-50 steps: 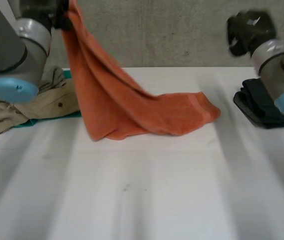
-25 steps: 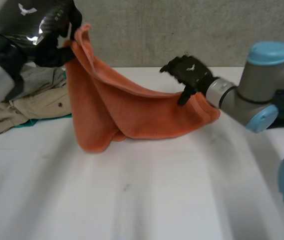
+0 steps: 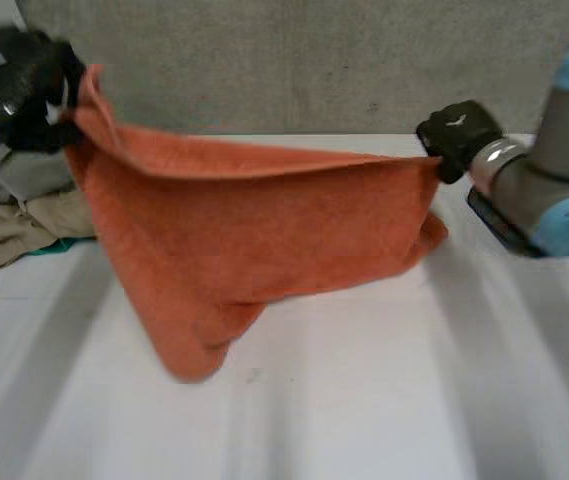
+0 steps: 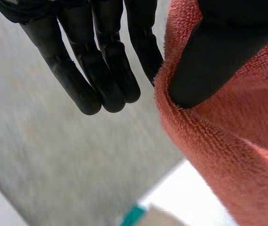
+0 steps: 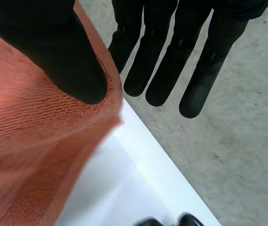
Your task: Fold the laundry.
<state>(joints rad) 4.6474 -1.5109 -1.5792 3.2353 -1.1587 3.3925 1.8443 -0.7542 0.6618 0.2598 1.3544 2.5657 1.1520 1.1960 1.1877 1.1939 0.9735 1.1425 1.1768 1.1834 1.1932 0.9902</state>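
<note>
Both hands were held raised: the left hand [image 3: 19, 95] was clamped on one upper corner of the orange towel [image 3: 264, 230], the right hand [image 3: 452, 135] pinched on the other.

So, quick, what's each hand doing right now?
Left hand: shut, pinching one top corner of the orange towel.
Right hand: shut, pinching the opposite top corner.

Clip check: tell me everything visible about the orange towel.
The orange towel looks like terry cloth with a looped pile. It hangs stretched between the two hands, top edge taut: the left hand pinches one upper corner, the right hand the other. Its lower part sags in folds to the white table.
</note>
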